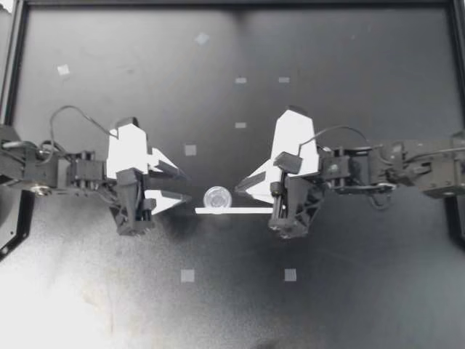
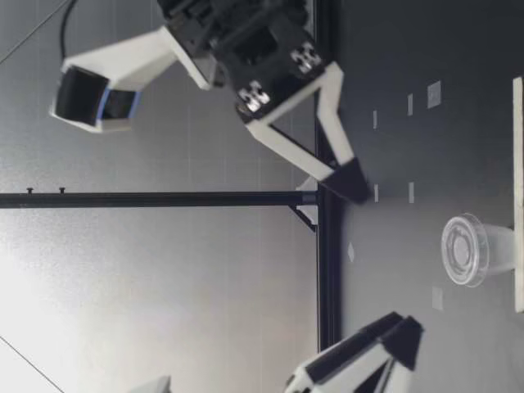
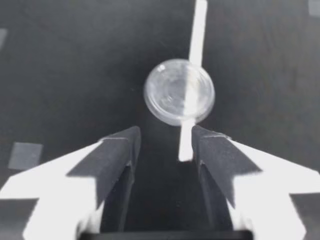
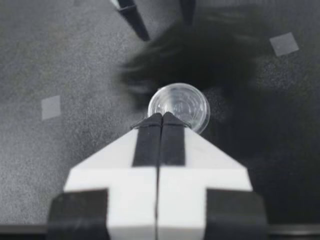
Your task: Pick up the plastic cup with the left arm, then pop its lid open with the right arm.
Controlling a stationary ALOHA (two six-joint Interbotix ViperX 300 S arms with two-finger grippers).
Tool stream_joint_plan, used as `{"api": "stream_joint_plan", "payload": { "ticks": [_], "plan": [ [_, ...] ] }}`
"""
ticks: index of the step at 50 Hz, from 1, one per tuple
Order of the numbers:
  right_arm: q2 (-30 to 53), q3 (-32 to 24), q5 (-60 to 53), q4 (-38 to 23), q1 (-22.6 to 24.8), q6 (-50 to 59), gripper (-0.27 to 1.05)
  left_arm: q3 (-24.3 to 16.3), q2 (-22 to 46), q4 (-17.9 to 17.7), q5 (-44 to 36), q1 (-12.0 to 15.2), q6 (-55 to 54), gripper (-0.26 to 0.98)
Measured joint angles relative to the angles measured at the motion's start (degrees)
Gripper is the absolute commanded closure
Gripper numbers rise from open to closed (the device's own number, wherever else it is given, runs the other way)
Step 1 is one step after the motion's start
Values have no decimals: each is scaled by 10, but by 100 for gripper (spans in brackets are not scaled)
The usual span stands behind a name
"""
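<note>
The little clear cup [image 1: 217,197] stands on the counter [image 1: 327,291] between both tools. My left tool [image 1: 189,187] is partly open and points straight at it. My right tool [image 1: 241,187] is pinched tight on nothing, its tip just beside the cup.

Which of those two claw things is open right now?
The left gripper: its fingers stand apart, with the clear cup just ahead of them. The right gripper has its fingers pressed together, holding nothing.
</note>
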Motion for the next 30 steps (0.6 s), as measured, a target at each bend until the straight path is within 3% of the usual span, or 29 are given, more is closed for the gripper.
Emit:
{"api": "stream_joint_plan", "payload": {
  "ticks": [30],
  "plan": [
    [69, -45, 0, 0, 4, 40, 86, -24, 61, 3, 2, -6, 35, 14]
  ]
}}
